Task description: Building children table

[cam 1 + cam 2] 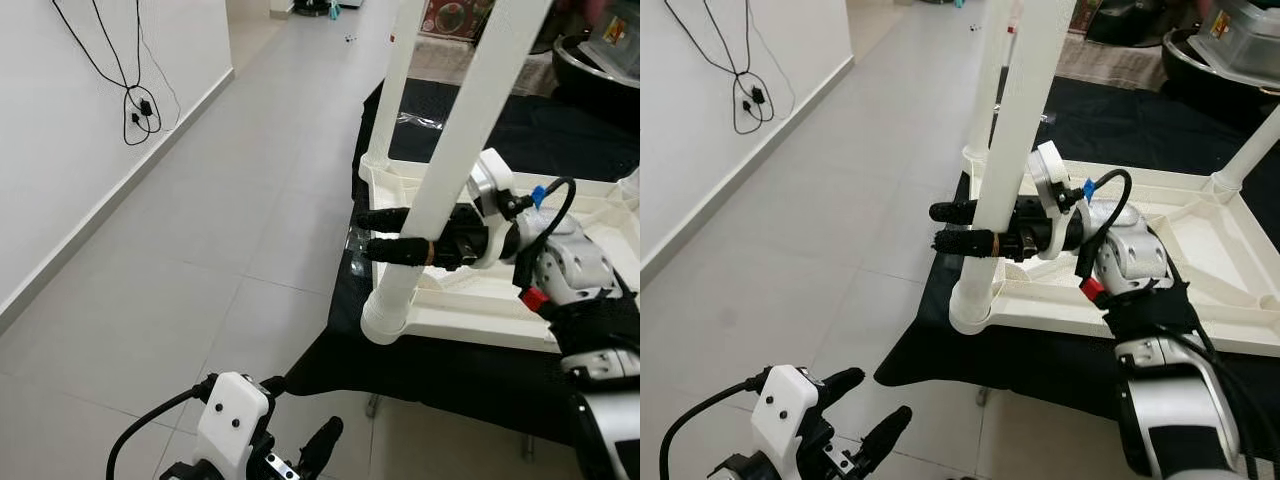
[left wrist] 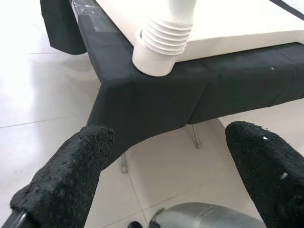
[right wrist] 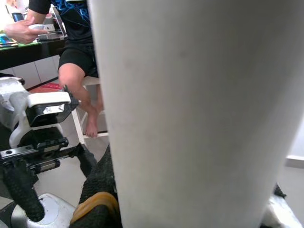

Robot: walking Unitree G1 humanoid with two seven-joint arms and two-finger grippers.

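Surroundings: a low worktop (image 1: pixel 440 375) draped in black cloth stands on a pale tiled floor (image 1: pixel 200 230); a white wall (image 1: pixel 60 120) with a looped black cable (image 1: pixel 140 110) hanging on it runs along the robot's left; beyond the worktop's far edge lie dark, indistinct items and a grey container (image 1: pixel 1240 35). Upside-down on the cloth lies the white children's table top (image 1: pixel 1160 250), ribbed underside facing up; its near-left corner carries a threaded socket (image 2: pixel 159 45) overhanging the corner of the worktop. From that socket a white table leg (image 1: pixel 460 140) rises, long axis steeply upright and leaning slightly to the robot's right toward its upper end; a second white leg (image 1: pixel 405 70) stands at the far-left corner, and a third (image 1: pixel 1250 150) at the far-right corner. The near leg crosses in front of the right gripper (image 1: pixel 975 228) and hides part of it; its black fingers reach leftward, one above the other, closed round the leg just above the socket. The left gripper (image 1: pixel 865 405) hangs low over the floor, in front of the worktop's corner and apart from it, fingers (image 2: pixel 66 175) spread wide with nothing between them. In the right wrist view a seated person's bare leg (image 3: pixel 78 90) and a hand (image 3: pixel 21 31) at a desk appear behind the pale leg.
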